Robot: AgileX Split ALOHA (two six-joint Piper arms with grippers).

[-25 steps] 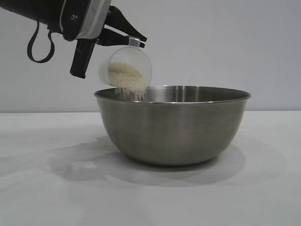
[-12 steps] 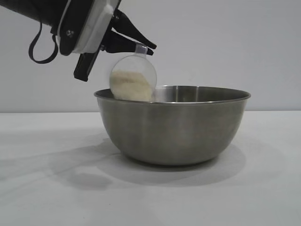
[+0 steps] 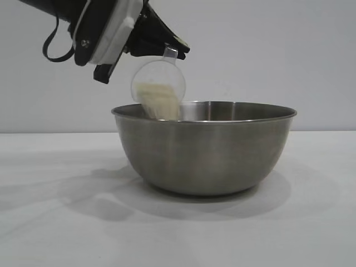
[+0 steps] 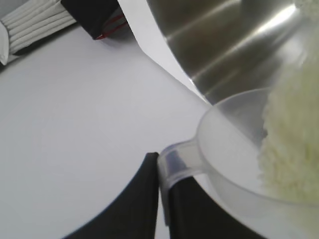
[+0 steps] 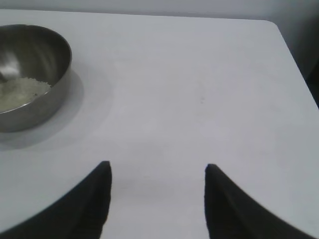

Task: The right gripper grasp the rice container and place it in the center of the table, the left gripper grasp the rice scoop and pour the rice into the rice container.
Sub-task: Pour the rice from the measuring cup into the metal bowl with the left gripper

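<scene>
The steel rice container (image 3: 204,147) stands on the white table (image 3: 50,222). My left gripper (image 3: 173,49) is shut on the handle of the translucent rice scoop (image 3: 158,86), which hangs tipped over the bowl's left rim. Rice (image 3: 160,100) slides from the scoop into the bowl. In the left wrist view the gripper (image 4: 163,172) pinches the scoop's handle (image 4: 175,162), with rice (image 4: 291,144) in the scoop above the bowl wall (image 4: 219,45). My right gripper (image 5: 157,172) is open and empty over the bare table, away from the bowl (image 5: 45,99), which holds some rice (image 5: 22,92).
The table edge (image 5: 294,59) runs along one side in the right wrist view. A black block with red wires (image 4: 97,15) and a white ribbed part (image 4: 30,25) lie to the left of the bowl in the left wrist view.
My left gripper has risen, shifted right and tilted the scoop further. The rice has slid toward the scoop's mouth and keeps pouring into the bowl.
</scene>
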